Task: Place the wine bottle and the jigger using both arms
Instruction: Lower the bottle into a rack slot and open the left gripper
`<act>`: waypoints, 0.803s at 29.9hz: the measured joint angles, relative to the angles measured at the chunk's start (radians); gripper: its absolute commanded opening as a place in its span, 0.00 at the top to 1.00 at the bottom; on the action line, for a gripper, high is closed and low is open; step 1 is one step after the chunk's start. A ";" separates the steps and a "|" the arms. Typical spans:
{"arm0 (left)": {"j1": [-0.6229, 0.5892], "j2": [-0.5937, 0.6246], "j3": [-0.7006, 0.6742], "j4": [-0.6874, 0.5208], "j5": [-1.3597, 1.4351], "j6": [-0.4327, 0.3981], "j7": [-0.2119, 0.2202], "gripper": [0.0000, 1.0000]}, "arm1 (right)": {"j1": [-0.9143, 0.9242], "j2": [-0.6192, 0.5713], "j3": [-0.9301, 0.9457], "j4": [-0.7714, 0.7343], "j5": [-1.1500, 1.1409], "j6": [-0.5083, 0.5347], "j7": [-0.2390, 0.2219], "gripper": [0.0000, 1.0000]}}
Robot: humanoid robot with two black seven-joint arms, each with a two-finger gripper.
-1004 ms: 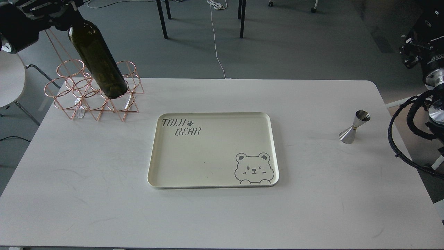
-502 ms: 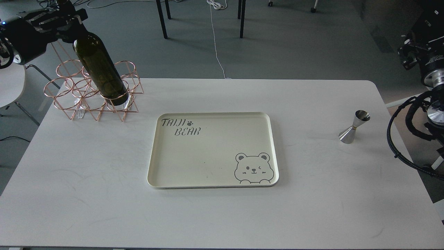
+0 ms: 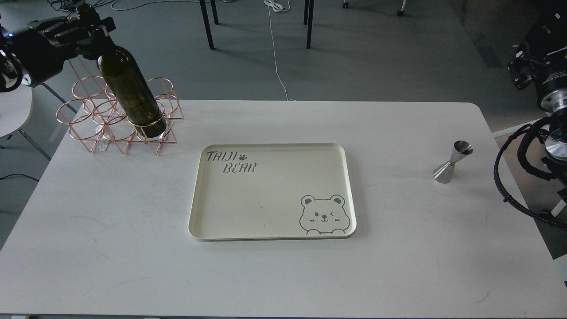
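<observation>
The dark green wine bottle (image 3: 130, 95) leans to the left with its base inside the front right ring of a copper wire rack (image 3: 84, 126) at the table's far left. My left gripper (image 3: 91, 29) is shut on the bottle's neck, which it mostly hides. The silver jigger (image 3: 452, 162) stands upright on the table at the right, apart from both arms. My right arm (image 3: 545, 75) stays off the table's right edge. Its gripper end (image 3: 519, 71) is dark, and its fingers cannot be told apart.
A cream tray (image 3: 195, 195) with a bear drawing lies in the middle of the white table (image 3: 110, 248). Black cables (image 3: 509, 186) hang by the right edge. Chair and table legs stand on the floor behind.
My left gripper has moved down and right with the bottle. The bottle's base has sunk into the rack's front right ring and it stands more upright. The jigger has not moved.
</observation>
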 measured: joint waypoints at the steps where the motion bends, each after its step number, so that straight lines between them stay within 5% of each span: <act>1: 0.000 -0.001 0.001 0.000 0.000 0.000 0.000 0.72 | 0.000 0.000 0.000 0.000 0.000 0.000 0.000 0.01; 9: 0.000 -0.019 0.013 0.001 -0.003 0.000 0.000 0.57 | -0.002 0.000 0.000 0.002 0.000 0.000 0.000 0.01; 12: 0.000 -0.023 0.015 0.009 -0.005 0.000 -0.001 0.39 | -0.002 0.000 0.000 0.002 0.000 0.000 0.000 0.01; 24: -0.006 -0.026 0.001 0.016 -0.067 0.004 0.003 0.08 | -0.005 0.001 0.000 0.003 0.000 0.000 0.000 0.01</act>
